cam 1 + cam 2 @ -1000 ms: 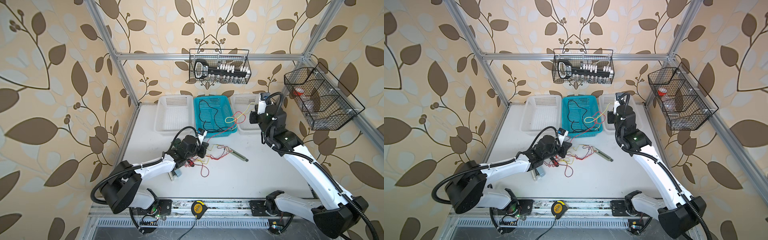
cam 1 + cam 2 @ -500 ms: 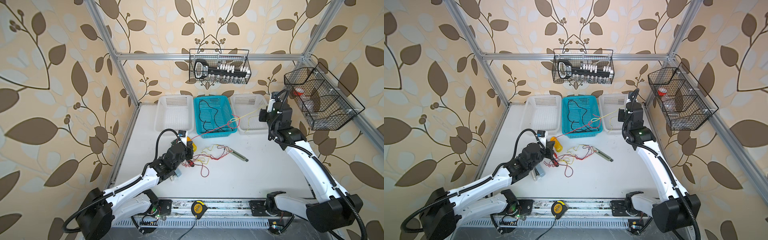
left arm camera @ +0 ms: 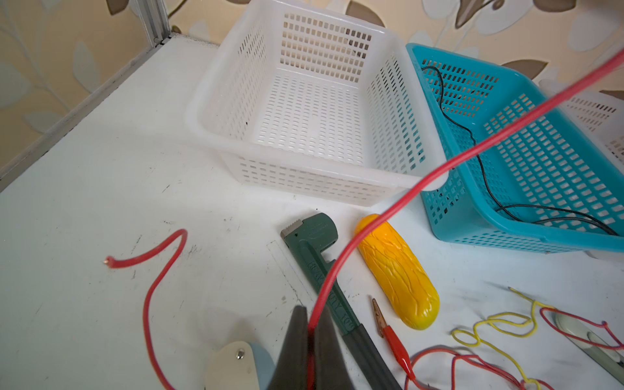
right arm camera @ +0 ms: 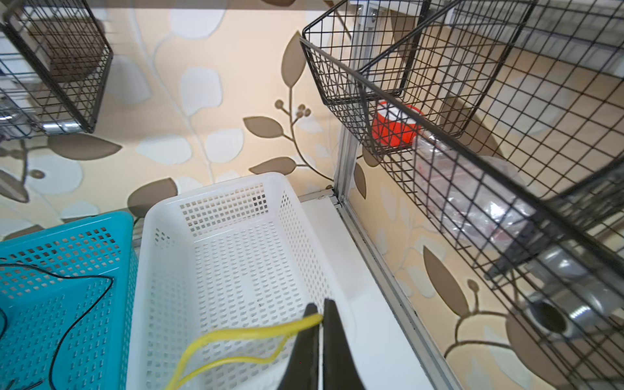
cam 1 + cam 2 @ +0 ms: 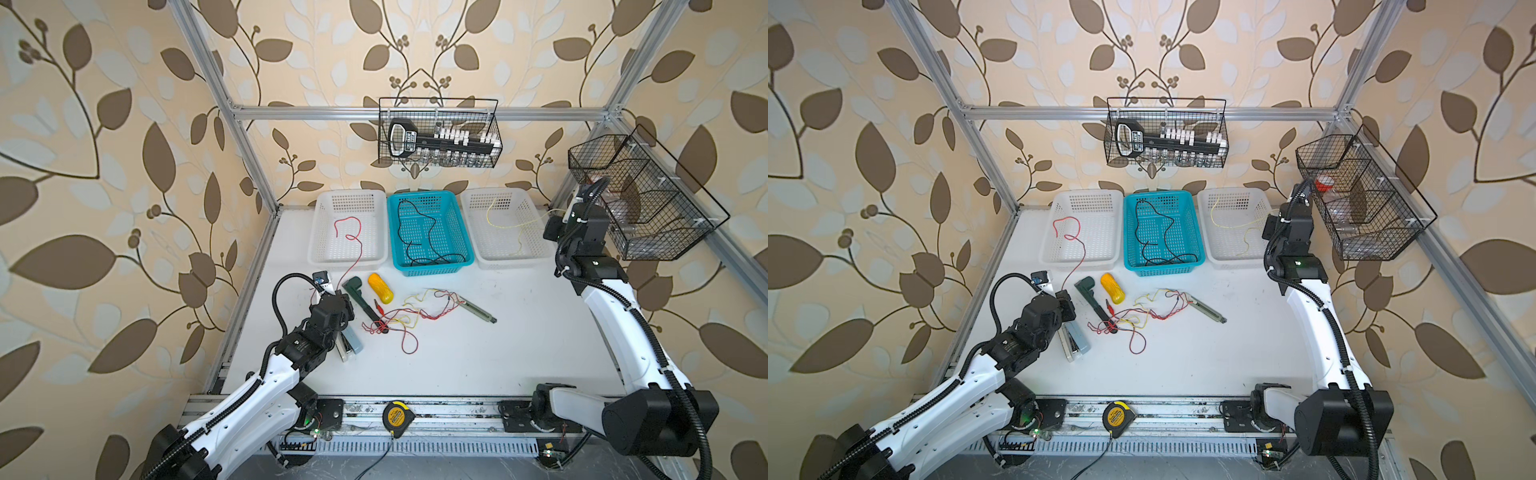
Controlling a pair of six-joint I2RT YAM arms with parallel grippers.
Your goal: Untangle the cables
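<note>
White tabletop (image 5: 519,353) inside a metal frame, with leaf-patterned wallpaper behind. Loose red and yellow cables (image 5: 419,312) lie tangled near its middle. The left gripper (image 3: 312,319) is clenched on a single red cable (image 3: 439,169), which arcs away over the left white basket (image 5: 322,255). Whether it touches that basket is unclear. The right gripper (image 4: 320,312) is clenched on a yellow cable (image 4: 243,332) that loops over the right white basket (image 5: 498,259). A black cable (image 3: 482,169) lies in the blue basket (image 5: 432,268) between them. Beside the tangle sit a green wrench (image 5: 359,299), a yellow toy corn cob (image 5: 380,288) and a stapler (image 5: 351,345). Black wire baskets (image 5: 665,216) hang on the frame.
</note>
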